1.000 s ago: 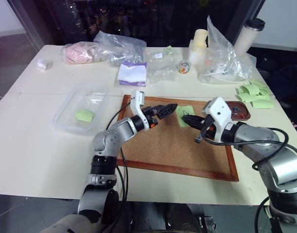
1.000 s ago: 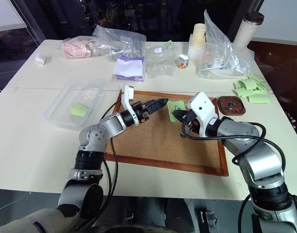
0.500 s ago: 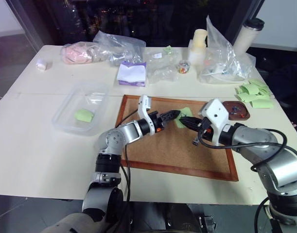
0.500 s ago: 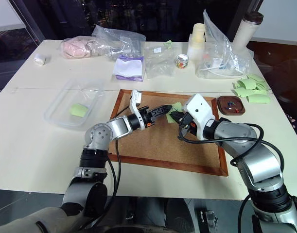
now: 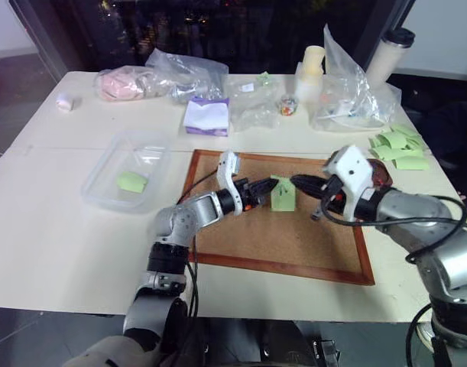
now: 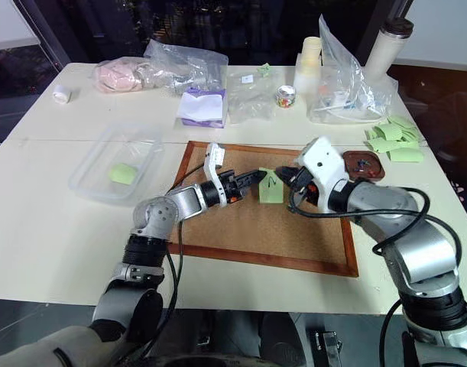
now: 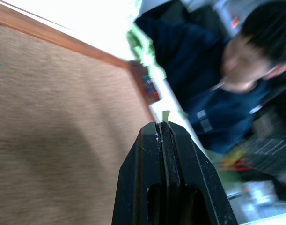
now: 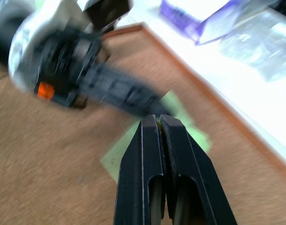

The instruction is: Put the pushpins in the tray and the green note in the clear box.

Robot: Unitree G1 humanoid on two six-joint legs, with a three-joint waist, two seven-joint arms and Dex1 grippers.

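The green note point(image 5: 283, 196) stands lifted off the cork board point(image 5: 279, 237), pinched at its left edge by my left gripper point(image 5: 267, 186), which is shut on it. A green sliver of the note pokes out between that gripper's tips in the left wrist view point(image 7: 165, 115). My right gripper point(image 5: 295, 182) is shut just right of the note's top edge; I cannot make out whether a pin sits between its tips. The tray point(image 6: 361, 165) lies beyond the board's right corner with small pushpins point(image 6: 361, 161) in it. The clear box point(image 5: 126, 180) sits left of the board with a green scrap inside.
A heap of green papers point(image 5: 400, 147) lies at the right edge. Plastic bags point(image 5: 348, 92), a purple-white packet point(image 5: 208, 116), a small jar point(image 5: 290, 105) and a tall cup point(image 5: 390, 55) line the back. A person point(image 7: 227, 70) sits at the table's right side.
My left gripper closed on the note's edge and the note came up off the board. My right gripper drew back to the right and rose a little.
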